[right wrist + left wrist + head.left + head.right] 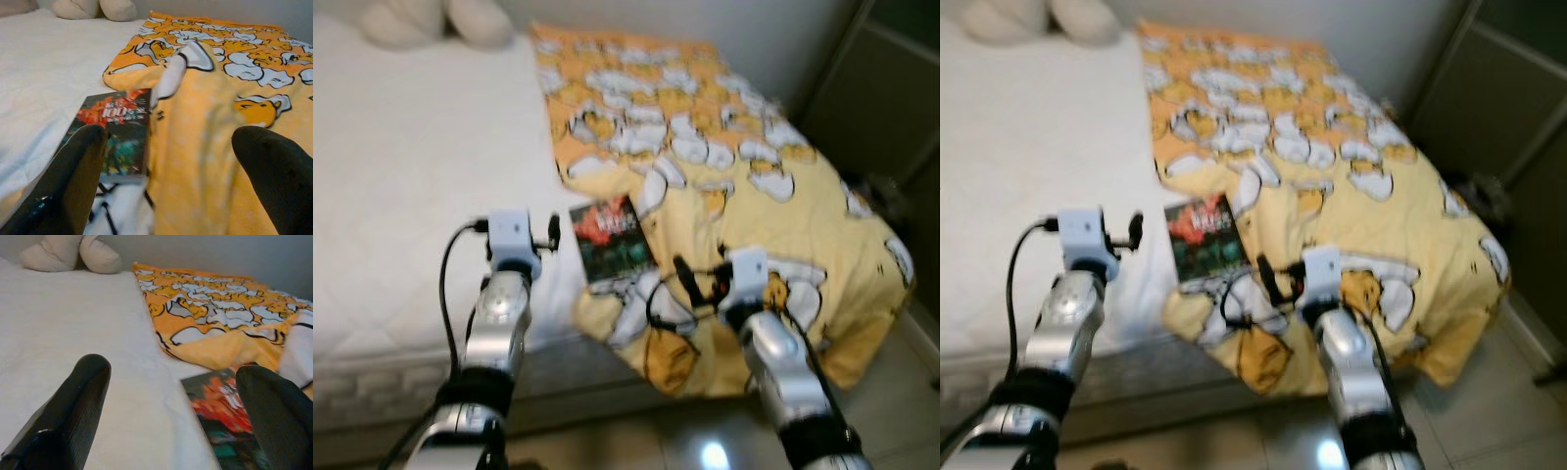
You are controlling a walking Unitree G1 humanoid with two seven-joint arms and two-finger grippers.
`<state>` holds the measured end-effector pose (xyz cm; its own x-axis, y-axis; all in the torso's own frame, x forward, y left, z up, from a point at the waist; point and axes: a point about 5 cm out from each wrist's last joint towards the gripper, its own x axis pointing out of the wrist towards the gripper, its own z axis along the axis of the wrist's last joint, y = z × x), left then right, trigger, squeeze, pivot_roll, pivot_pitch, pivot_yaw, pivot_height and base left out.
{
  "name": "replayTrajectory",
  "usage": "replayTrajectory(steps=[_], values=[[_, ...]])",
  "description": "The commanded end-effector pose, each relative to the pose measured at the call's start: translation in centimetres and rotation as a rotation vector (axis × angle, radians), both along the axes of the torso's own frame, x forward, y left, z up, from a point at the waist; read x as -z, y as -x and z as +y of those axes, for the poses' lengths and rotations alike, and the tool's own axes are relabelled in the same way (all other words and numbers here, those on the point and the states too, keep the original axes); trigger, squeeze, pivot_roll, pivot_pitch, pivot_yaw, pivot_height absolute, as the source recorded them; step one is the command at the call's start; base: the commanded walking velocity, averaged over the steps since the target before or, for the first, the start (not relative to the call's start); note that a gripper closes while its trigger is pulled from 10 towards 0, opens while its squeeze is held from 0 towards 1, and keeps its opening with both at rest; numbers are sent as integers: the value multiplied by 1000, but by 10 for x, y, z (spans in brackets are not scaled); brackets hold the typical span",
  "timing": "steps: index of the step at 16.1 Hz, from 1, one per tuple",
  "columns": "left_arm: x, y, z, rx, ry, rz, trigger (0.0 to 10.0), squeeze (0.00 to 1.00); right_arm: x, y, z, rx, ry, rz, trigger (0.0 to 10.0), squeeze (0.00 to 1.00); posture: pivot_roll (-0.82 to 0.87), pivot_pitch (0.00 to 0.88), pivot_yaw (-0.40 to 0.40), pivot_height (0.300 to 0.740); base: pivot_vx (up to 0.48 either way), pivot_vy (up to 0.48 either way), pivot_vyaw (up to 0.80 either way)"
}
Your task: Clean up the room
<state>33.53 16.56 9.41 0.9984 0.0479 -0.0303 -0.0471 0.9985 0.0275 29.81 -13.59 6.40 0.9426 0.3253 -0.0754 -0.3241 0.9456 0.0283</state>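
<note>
A dark book (612, 240) with a red and green cover lies flat on the bed, where the white mattress (411, 186) meets the yellow blanket (734, 166) with its duck print. My left gripper (173, 369) hovers open over the mattress just left of the book (230, 431), holding nothing. On the other side, my right gripper (171, 133) is open above the blanket's near edge, just right of the book (117, 129). Nothing sits between its fingers (264, 161). The blanket is rumpled and folded back along its left edge.
A pale plush toy or pillow (431, 20) lies at the head of the bed, far left. A dark wardrobe (891, 88) stands to the right of the bed. Glossy floor tiles (705, 446) run along the bed's near side below my arms.
</note>
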Motion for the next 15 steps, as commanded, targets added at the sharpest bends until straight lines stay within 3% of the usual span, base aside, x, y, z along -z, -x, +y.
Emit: replayTrajectory(steps=[1,6,11,13,15], values=[[-4,-3,-8,8,0,-4,10000,0,2,-1,-8,22,22,4,10000,0,1,7,-104,740,379,-292,444],[-5,-6,-2,-18,-44,15,10000,0,3,-7,-7,54,21,7,10000,0,10,0,-100,740,86,0,171],[-7,-6,2,-31,-36,8,10000,0,5,-7,-4,57,10,11,10000,0,23,0,-94,740,385,278,0],[-7,-5,2,-23,-30,8,10000,0,7,-7,-2,55,-20,27,10000,0,27,0,-90,740,142,414,0],[-7,-4,1,-5,-40,7,10000,0,12,-8,0,73,-112,87,10000,0,33,0,-86,740,0,444,0]])
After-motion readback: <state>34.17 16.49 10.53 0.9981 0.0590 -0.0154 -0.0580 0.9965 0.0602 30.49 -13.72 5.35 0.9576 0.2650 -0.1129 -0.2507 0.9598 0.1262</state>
